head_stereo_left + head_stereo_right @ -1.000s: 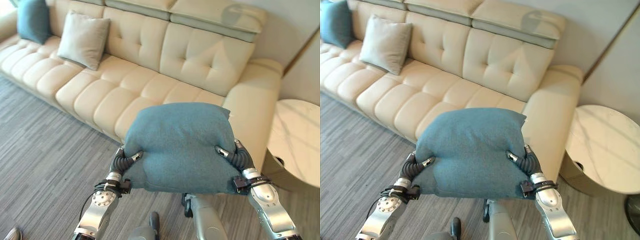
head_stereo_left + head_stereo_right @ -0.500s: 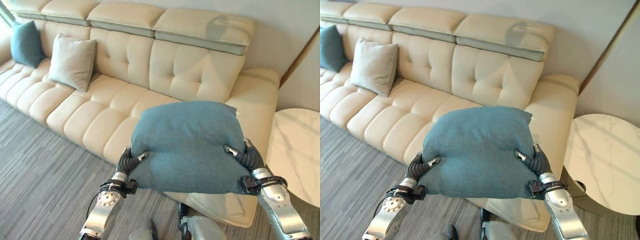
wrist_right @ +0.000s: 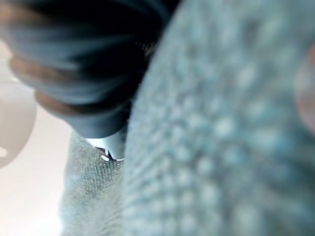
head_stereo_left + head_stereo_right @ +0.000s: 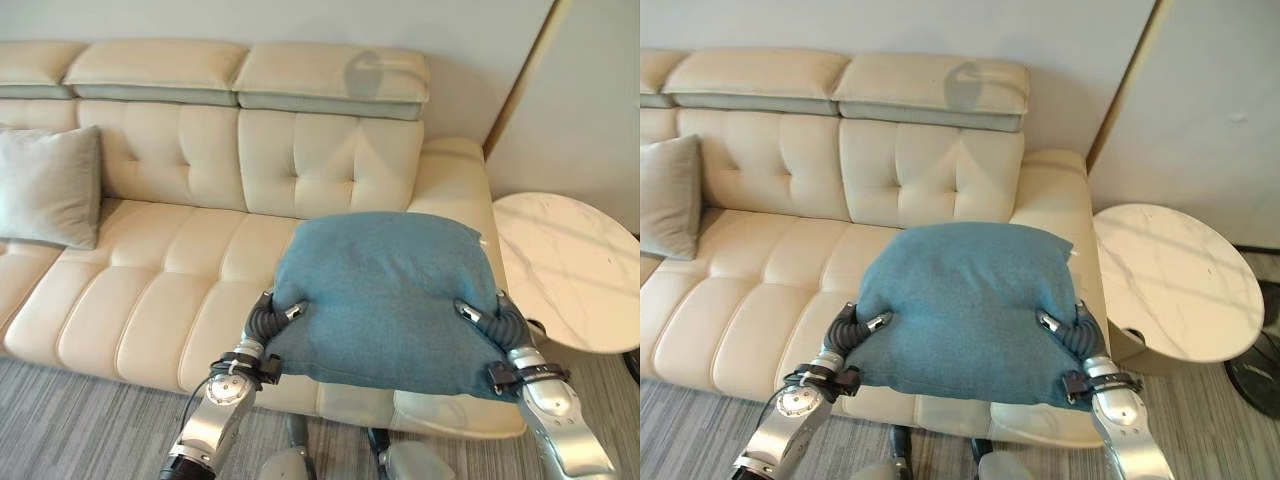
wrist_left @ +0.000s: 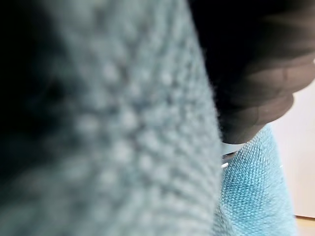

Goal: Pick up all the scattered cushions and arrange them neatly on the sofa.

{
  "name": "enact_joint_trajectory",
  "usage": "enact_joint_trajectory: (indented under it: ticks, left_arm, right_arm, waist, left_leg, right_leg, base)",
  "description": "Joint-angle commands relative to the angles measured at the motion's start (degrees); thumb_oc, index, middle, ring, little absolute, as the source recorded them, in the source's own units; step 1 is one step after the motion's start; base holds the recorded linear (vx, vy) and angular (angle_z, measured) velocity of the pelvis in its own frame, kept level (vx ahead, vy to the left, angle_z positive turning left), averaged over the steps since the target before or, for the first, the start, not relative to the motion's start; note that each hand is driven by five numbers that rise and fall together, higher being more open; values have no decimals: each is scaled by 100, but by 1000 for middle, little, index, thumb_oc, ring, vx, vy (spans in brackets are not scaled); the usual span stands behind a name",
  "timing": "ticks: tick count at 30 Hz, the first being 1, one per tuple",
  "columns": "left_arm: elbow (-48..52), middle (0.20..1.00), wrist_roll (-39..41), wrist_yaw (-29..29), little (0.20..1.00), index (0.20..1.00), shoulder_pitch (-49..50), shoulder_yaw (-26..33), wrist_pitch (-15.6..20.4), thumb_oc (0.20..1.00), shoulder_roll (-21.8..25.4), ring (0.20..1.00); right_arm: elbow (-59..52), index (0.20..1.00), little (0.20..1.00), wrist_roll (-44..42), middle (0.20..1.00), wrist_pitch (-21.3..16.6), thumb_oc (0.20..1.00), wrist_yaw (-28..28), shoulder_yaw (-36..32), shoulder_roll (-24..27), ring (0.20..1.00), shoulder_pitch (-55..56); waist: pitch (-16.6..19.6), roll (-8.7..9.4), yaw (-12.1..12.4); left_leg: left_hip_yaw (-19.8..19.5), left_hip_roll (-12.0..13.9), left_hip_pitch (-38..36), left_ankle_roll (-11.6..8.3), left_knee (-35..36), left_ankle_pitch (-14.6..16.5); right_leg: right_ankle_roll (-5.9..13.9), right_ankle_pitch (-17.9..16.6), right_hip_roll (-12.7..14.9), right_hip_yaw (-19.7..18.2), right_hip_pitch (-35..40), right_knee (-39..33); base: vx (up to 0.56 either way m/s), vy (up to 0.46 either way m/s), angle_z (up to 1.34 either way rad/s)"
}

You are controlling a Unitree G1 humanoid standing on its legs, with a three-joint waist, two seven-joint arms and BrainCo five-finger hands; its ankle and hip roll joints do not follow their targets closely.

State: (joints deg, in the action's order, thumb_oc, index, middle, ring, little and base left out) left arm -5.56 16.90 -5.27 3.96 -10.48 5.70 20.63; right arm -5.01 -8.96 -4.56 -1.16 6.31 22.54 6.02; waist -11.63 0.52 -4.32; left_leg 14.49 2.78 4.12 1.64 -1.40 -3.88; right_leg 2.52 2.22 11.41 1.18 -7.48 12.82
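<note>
A teal cushion (image 4: 385, 298) is held up in front of the cream sofa (image 4: 190, 250), over its right-hand seat. It is gripped at its left edge by the left robot hand (image 4: 272, 317) and at its right edge by the right robot hand (image 4: 489, 318), thumbs pressed on top. A grey cushion (image 4: 45, 187) leans against the sofa's backrest, well to the left. A round marble side table (image 4: 570, 268) stands just beside the sofa's right arm.

The blue cushion (image 4: 385, 295) at centre frame is matt, coarse woven cloth (the wrist views show its nubby weave). The sofa (image 4: 200, 210) behind looks like smooth cream leather with a soft sheen, the grey cushion (image 4: 45, 185) at far left plain matt fabric. The round table (image 4: 1175, 280) at right has a glossy marble-like top; the floor (image 4: 60, 425) at lower left is ribbed grey carpet.
</note>
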Motion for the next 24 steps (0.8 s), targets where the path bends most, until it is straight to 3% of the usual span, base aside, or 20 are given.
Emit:
enact_joint_trajectory:
  ticks: [1, 2, 7, 10, 16, 18, 24]
  left_arm:
    - [810, 200, 9, -39, 200, 200, -130, 159, 633, 200, 152, 200]
    - [810, 200, 9, -39, 200, 200, -132, 161, 632, 200, 152, 200]
    - [758, 200, -19, -26, 200, 200, -120, 209, 628, 200, 76, 200]
    - [704, 200, -94, 41, 200, 200, -194, 159, 637, 200, 13, 200]
    - [720, 200, -206, 24, 200, 200, -258, 161, 693, 200, 55, 200]
    - [667, 200, -291, -148, 200, 200, -416, 193, 759, 200, 105, 200]
    - [21, 200, -509, -1110, 200, 200, -1798, -146, 1021, 200, 125, 200]
  right_arm:
    - [-467, 200, 200, -165, 200, -612, 200, 214, 80, -212, 200, -659]
    - [-466, 200, 200, -165, 200, -613, 200, 213, 82, -213, 200, -663]
    - [-294, 200, 200, -237, 200, -601, 200, 264, 230, -106, 200, -814]
    - [-261, 200, 200, -172, 200, -613, 200, 221, 191, -46, 200, -753]
    - [-88, 200, 200, -211, 200, -627, 200, 133, 309, 20, 200, -992]
    - [-38, 200, 200, -222, 200, -667, 200, -10, 441, -50, 200, -1343]
    - [380, 200, 200, 273, 200, -953, 200, -998, 1081, -395, 200, -3122]
  waist:
    - [178, 183, 145]
    - [188, 182, 149]
    - [130, 204, 171]
    - [71, 211, 103]
    - [147, 129, 200]
    - [157, 23, 249]
    - [-106, -180, 344]
  left_leg:
    - [-171, 234, -6, -412, -546, 820]
    - [-165, 236, 6, -411, -531, 799]
    - [-53, -143, -296, -302, -207, 854]
    - [-289, -297, -346, -268, -236, 943]
    - [-311, -386, -229, -275, -182, 960]
    - [-306, -394, -112, -287, -100, 917]
    - [-293, -409, 648, -309, -252, 835]
  right_leg:
    - [627, -47, -14, 257, 268, -124]
    - [624, -70, -19, 252, 254, -141]
    - [443, 6, -735, 668, -117, -474]
    - [341, 76, -941, 309, -67, -568]
    - [318, -121, -869, 460, -11, -981]
    - [320, -175, -835, 510, -52, -1129]
    - [306, -283, -802, 449, -773, -1032]
  base:
    - [153, 248, -58]
    - [206, 317, -41]
    - [97, 129, -15]
    - [133, 10, 12]
    - [81, -43, 19]
    - [45, -21, 13]
    - [-72, 0, 3]
